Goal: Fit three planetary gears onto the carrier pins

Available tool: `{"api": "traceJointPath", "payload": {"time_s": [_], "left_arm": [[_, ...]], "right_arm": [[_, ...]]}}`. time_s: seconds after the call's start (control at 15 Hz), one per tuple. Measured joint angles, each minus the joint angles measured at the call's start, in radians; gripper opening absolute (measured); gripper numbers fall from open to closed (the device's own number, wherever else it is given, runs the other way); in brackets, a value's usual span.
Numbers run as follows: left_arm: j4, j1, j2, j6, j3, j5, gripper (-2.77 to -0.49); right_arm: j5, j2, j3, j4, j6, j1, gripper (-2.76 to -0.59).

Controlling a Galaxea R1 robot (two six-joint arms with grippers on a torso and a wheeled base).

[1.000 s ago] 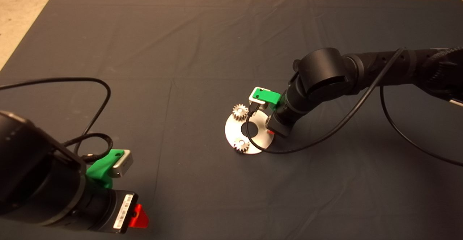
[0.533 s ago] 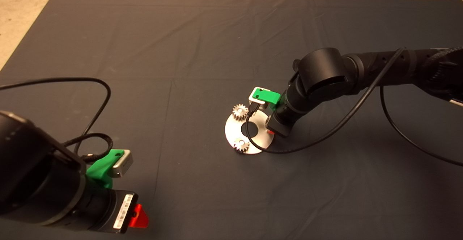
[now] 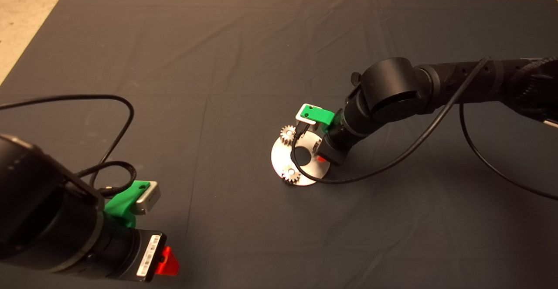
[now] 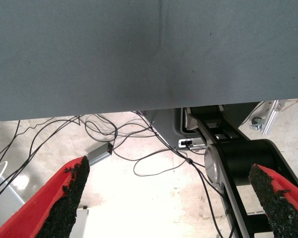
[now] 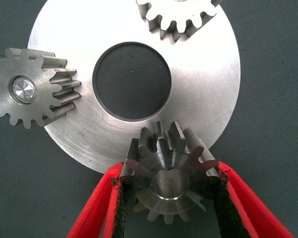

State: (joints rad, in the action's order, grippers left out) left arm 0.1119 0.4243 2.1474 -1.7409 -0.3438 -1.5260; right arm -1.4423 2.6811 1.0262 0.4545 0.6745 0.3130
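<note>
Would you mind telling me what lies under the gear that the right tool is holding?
Under the held gear, clamped in the right tool, lies the carrier disc's rim and dark mat. The gear covers the third pin; its bore looks empty.

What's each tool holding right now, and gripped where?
Right tool: shut on the third planetary gear, pads pinching its toothed rim on opposite sides, over the carrier disc's edge. Left tool: open, nothing held, parked at the mat's lower left.

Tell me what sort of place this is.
Likely a robotics lab bench: a dark mat, loose cables on a pale floor beyond it, and the right gripper holding a gear over a silver disc.
</note>
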Motion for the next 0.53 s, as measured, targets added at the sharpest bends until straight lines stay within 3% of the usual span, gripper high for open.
{"api": "traceJointPath", "payload": {"time_s": [0.27, 0.53], "left_arm": [[0.000, 0.000, 0.000, 0.000, 0.000, 0.000, -0.95], [0.000, 0.000, 0.000, 0.000, 0.000, 0.000, -0.95]], "right_arm": [[-0.011, 0.001, 0.000, 0.001, 0.000, 0.000, -2.31], [-0.041, 0.007, 0.000, 0.001, -0.001, 0.000, -2.31]]}}
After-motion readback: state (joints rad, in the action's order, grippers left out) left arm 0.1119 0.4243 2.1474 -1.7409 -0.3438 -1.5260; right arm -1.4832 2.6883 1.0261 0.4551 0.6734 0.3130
